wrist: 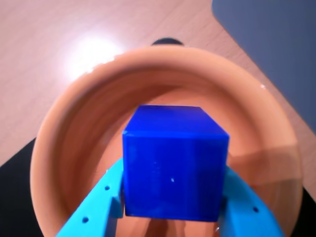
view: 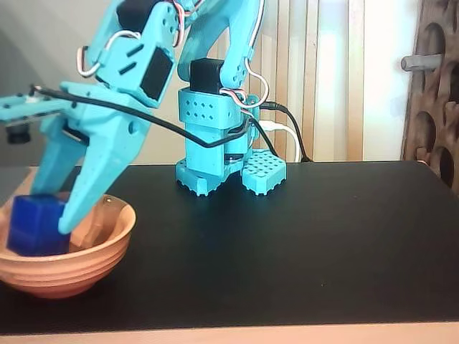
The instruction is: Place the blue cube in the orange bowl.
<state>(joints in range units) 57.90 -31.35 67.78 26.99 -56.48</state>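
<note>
The blue cube [view: 36, 223] is pinched between the turquoise fingers of my gripper [view: 46, 215], which is shut on it. It hangs low inside the orange bowl [view: 72, 269] at the left end of the table, and the bowl's rim hides its underside. In the wrist view the blue cube [wrist: 174, 165] fills the middle between both fingers [wrist: 96, 210], with my gripper [wrist: 173, 213] over the inside of the orange bowl [wrist: 64, 128]. Whether the cube touches the bowl's floor I cannot tell.
The arm's base [view: 222, 158] stands at the back centre of the black tabletop [view: 308, 244], with cables trailing behind it. A wooden rack [view: 437, 93] rises at the far right. A pale wooden strip runs along the front edge.
</note>
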